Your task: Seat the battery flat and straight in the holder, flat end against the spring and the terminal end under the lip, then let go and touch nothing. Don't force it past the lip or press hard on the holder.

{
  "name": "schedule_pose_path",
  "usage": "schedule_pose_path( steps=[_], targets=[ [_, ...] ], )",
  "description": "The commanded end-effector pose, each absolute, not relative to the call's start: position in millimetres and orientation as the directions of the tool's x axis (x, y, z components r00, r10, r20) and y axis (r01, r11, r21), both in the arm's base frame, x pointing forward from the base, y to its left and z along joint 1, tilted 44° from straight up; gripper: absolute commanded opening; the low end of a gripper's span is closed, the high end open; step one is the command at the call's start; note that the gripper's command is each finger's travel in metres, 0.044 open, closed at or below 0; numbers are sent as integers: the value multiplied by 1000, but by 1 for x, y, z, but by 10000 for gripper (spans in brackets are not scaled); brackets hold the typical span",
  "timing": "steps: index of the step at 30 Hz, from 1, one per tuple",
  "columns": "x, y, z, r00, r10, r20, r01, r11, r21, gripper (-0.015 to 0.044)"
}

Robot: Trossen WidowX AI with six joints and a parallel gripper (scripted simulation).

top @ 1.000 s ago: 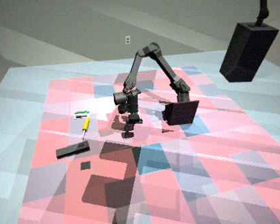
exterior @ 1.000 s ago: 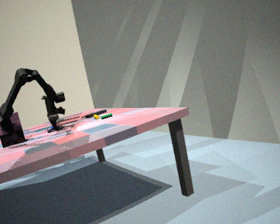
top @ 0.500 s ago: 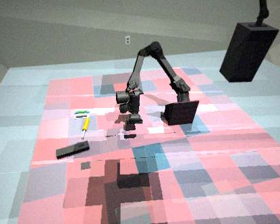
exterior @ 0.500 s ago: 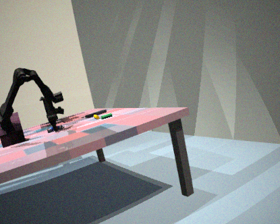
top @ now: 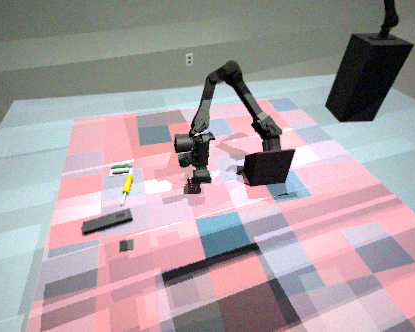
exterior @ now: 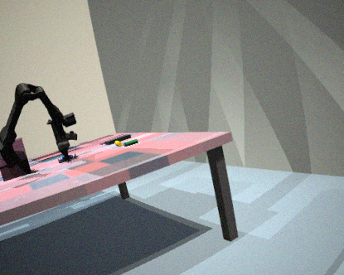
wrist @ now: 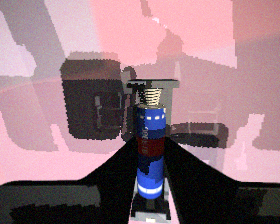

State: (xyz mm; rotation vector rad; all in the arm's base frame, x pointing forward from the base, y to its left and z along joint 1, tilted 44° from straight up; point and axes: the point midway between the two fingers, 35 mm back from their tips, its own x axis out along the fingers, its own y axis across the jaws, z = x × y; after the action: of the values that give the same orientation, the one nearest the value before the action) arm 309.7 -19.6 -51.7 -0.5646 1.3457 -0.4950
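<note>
The battery (wrist: 151, 167), blue with a dark red band, lies lengthwise in line with the holder in the wrist view. Its flat end meets or nearly meets the coiled spring (wrist: 152, 96) at the far wall. The holder (wrist: 174, 84) (top: 192, 190) is a small dark cradle on the table; its near end shows below the battery's white-ringed end. Whether the terminal end is under the lip, and whether the battery rests fully down, I cannot tell. My gripper (wrist: 149, 141) (top: 194, 183) (exterior: 65, 156) is shut on the battery, one finger each side, low over the holder.
A yellow screwdriver (top: 128, 184) (exterior: 118, 143), a small tray with a green marker (top: 120, 166) (exterior: 131, 142), a dark remote (top: 107, 221) and a small dark square (top: 126, 245) lie apart from the holder. A dark box (top: 268, 167) stands by the arm's base.
</note>
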Motion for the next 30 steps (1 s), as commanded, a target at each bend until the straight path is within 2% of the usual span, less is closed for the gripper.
schedule_pose_path(
  steps=[1, 26, 30],
  targets=[
    [307, -20, -52, 164, -632, -757, 9, 768, -640, 62],
    [300, -21, -52, 179, -628, -757, 7, 771, -637, 62],
    [300, -21, -52, 179, -628, -757, 7, 771, -637, 165]
  ],
)
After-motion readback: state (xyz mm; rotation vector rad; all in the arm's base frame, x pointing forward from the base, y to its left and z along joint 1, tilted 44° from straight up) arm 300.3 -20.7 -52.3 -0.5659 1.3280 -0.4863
